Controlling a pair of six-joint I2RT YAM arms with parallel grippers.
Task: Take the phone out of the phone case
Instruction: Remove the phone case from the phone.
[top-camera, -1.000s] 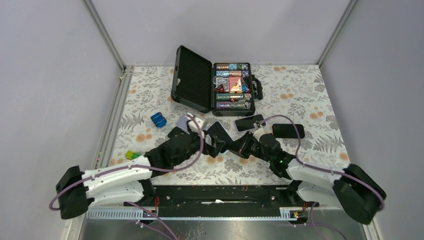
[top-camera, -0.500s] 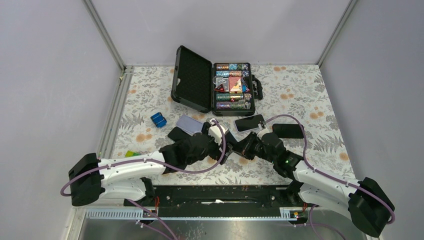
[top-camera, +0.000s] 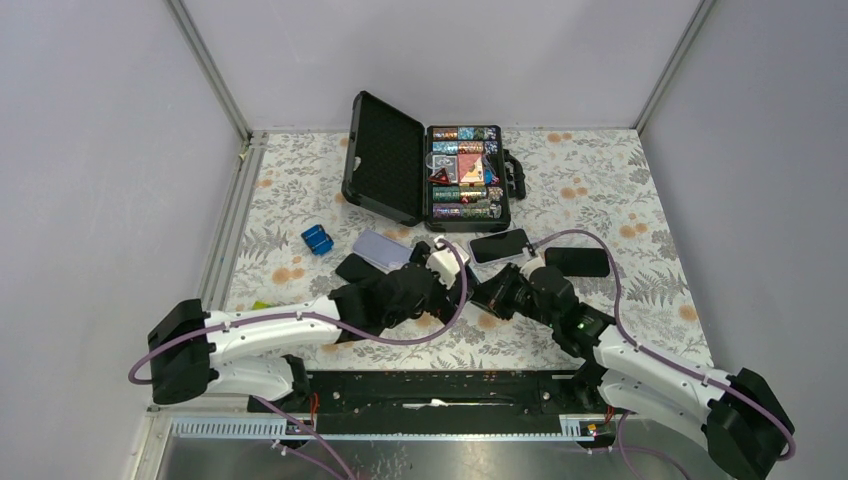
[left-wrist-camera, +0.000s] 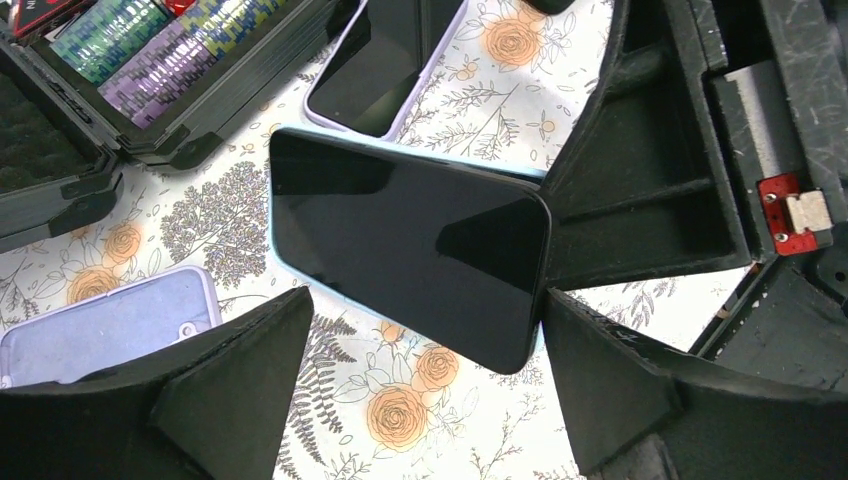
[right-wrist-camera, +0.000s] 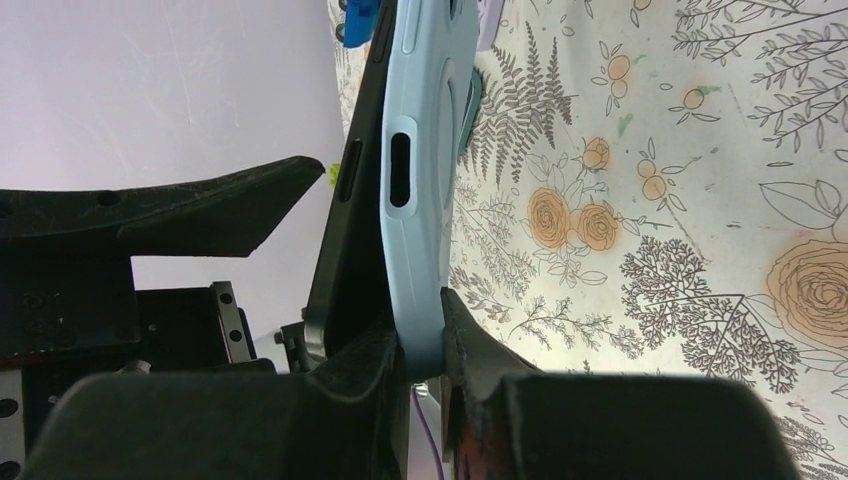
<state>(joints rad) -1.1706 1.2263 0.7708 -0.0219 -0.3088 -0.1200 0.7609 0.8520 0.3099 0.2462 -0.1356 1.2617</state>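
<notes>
**Left arm closing in on the cased phone**

Reaching further across since a second ago, the left gripper is now facing the right gripper on the near side of the open black carrying case, toward the arm bases.

The right gripper is clenching one end of the pale blue phone case, pinching across the thickness and holding it off the table. The phone's long axis is pointing away from those jaws toward the left arm.

The left jaws are standing wide apart, grasping nothing. The dark screen is facing them, and their fingers are flanking it just short of touching. Their opening appears to be running along the phone's length rather than across it.

Judging by this, the left arm is the nearer to the free end, and the next move is hinging on catching that rim.
</notes>
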